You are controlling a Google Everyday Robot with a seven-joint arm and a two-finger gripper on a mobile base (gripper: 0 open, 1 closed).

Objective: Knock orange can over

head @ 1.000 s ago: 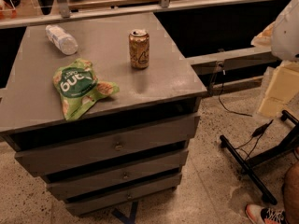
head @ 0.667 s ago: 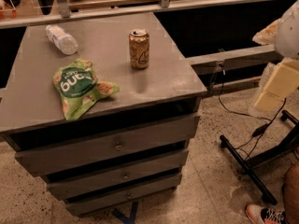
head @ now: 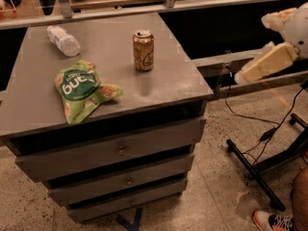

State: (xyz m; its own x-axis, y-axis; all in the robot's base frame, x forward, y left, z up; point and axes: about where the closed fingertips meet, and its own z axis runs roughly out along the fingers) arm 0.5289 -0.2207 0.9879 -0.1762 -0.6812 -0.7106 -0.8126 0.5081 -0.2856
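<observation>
Approach looks to be the step in hand, since the orange can (head: 143, 50) stands upright and untouched on the grey cabinet (head: 163, 88), toward the back of its top and a little right of the middle. The gripper (head: 263, 62) hangs off to the right of the cabinet, out past its right edge and well apart from the can, well above the level of the top. It holds nothing that I can see, and whether it is open or closed cannot be told from this view. A green snack bag (head: 82, 88) lies flat on the left part of the top, nearer the front than the can and apart from it. A clear water bottle (head: 63, 40) lies on its side at the back left corner, farther off. The space between the can and the cabinet's right edge is bare. So the next move, as I judge it, calls for carrying the gripper leftward over that edge, low enough to meet the can's side, and then pushing it sideways until it tips. A touch high on the can should topple it more readily than one near its base, which might only slide it. Pushing toward the left would send it toward the bag, so a short, firm nudge seems wiser than a long sweep.
</observation>
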